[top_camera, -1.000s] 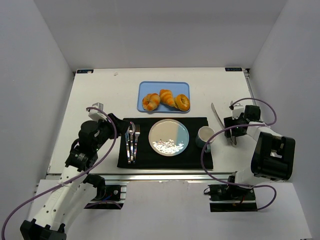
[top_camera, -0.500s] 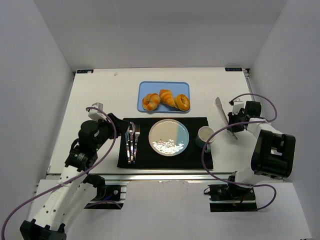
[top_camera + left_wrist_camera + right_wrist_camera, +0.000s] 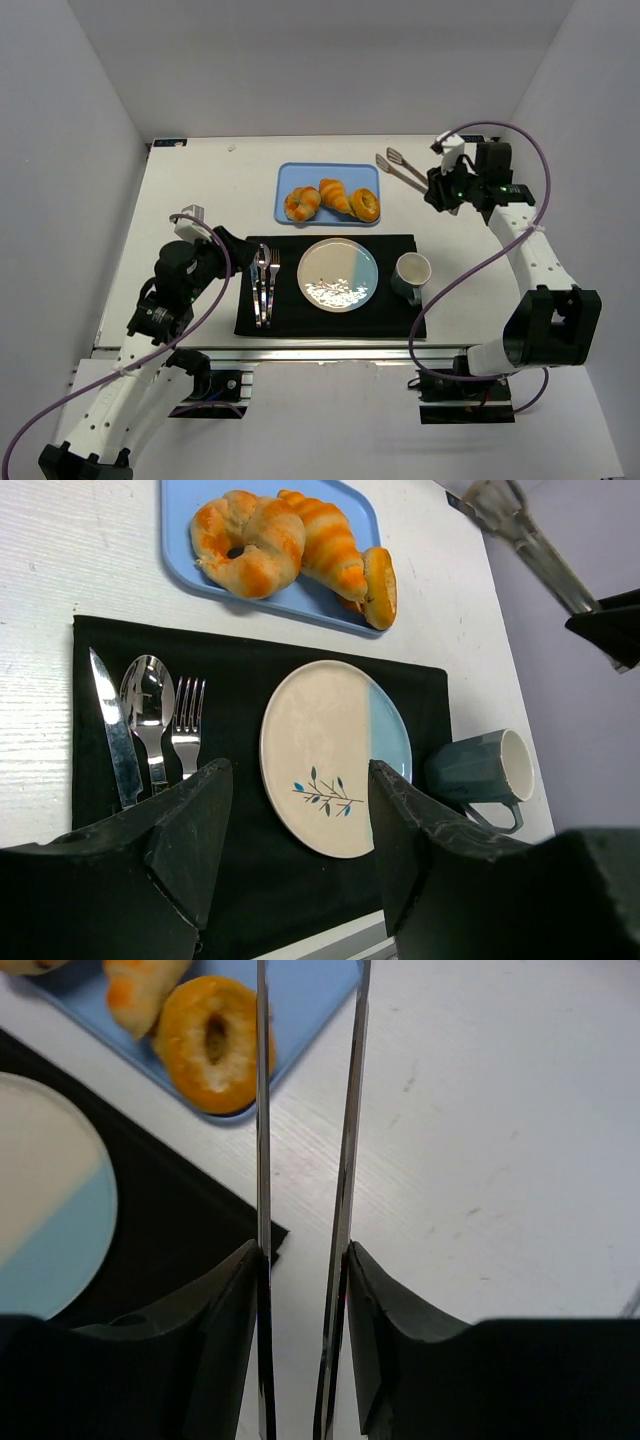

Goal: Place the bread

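Observation:
Three golden-brown breads lie on a blue tray (image 3: 290,175): a knotted roll (image 3: 302,203), a striped croissant (image 3: 335,195) and a ring-shaped bun (image 3: 365,204). My right gripper (image 3: 440,188) is shut on metal tongs (image 3: 403,170), held above the table right of the tray, tips pointing at it. In the right wrist view the tongs' arms (image 3: 350,1110) stand apart, reaching over the ring bun (image 3: 210,1045). My left gripper (image 3: 298,775) is open and empty over the left end of the black placemat, facing the white-and-blue plate (image 3: 330,755).
A black placemat (image 3: 395,320) holds the plate (image 3: 338,275), with a knife, spoon and fork (image 3: 264,285) on its left. A dark mug (image 3: 411,272) stands at its right end. White walls enclose the table on three sides.
My right arm has lifted and swung from beside the mug to the far right of the tray, carrying the tongs. The left arm has not moved.

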`<state>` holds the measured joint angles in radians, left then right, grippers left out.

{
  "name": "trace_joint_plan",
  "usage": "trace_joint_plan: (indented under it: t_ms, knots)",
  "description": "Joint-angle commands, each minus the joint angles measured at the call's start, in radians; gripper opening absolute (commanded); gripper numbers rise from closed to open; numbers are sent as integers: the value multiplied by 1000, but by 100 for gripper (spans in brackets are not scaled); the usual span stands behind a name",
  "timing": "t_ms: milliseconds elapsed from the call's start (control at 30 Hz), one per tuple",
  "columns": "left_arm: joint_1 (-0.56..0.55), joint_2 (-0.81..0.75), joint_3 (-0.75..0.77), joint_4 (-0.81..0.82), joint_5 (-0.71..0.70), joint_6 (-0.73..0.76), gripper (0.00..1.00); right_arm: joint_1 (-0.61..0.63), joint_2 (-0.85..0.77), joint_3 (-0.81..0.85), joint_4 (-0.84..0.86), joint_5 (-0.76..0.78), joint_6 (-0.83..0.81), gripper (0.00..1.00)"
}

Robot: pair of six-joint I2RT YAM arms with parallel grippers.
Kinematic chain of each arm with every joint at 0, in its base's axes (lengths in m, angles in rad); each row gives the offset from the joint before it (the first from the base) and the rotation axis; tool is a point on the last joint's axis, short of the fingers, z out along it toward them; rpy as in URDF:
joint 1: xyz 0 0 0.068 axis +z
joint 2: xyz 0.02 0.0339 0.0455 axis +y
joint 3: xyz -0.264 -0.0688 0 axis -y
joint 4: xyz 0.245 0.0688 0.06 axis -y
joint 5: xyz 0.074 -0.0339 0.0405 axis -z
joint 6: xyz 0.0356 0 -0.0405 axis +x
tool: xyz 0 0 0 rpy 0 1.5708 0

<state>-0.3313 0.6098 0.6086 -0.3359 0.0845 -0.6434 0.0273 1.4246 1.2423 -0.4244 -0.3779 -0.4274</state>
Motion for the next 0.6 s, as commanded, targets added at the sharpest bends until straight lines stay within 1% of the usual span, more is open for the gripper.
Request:
trace_joint_plan:
  t_ms: [0,133,300,567]
  knots:
    - [0,-24,45,-18,-22,-6,66,58,0,49,-80,-19,-10,44]
    - [0,-42,43,-35,-32,-10,66,109,17,80,-112,-7,-25,43]
    - [0,-71,37,-55,-43,-15,66,154,23,108,-201,-10,-39,41]
    - [0,-94,26,-74,-48,-24,66,201,19,30,-252,31,-45,40]
